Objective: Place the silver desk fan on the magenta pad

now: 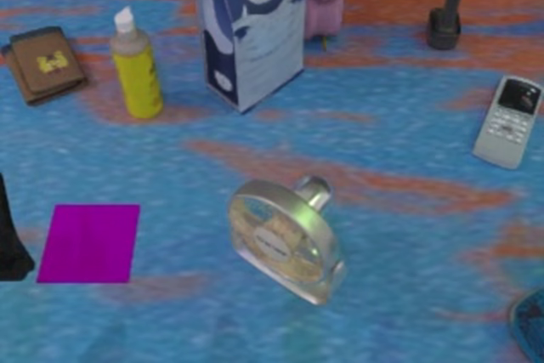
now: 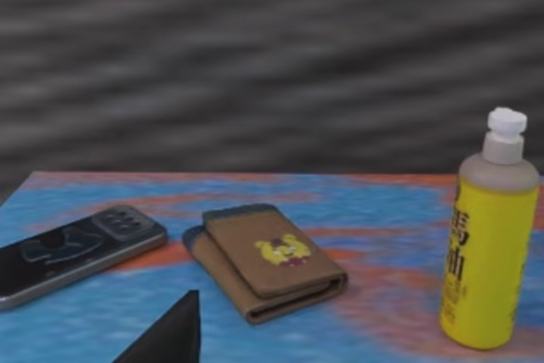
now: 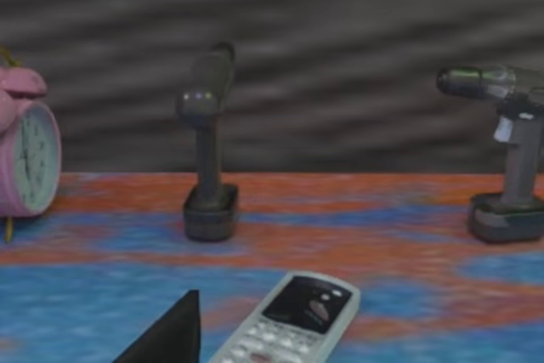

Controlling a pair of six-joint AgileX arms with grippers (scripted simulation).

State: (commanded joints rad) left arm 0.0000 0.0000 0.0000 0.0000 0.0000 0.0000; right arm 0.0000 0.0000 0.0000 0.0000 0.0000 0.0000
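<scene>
Your left gripper point(image 1: 8, 244) sits parked at the table's left edge, just left of the magenta pad point(image 1: 88, 243); you cannot tell how its fingers stand, and only a dark tip of it point(image 2: 166, 337) shows in its own wrist view; your right gripper point(image 3: 166, 337) likewise shows only a dark tip, its state unreadable. The silver desk fan point(image 1: 286, 240) rests on the table point(image 1: 382, 295) well right of the pad, tilted, knob pointing away from the pad's far side, nothing gripping it; beyond the pad stand a yellow bottle point(image 1: 136, 65) and a brown wallet point(image 1: 44, 64); farther right of the fan lies a remote point(image 1: 508, 121).
</scene>
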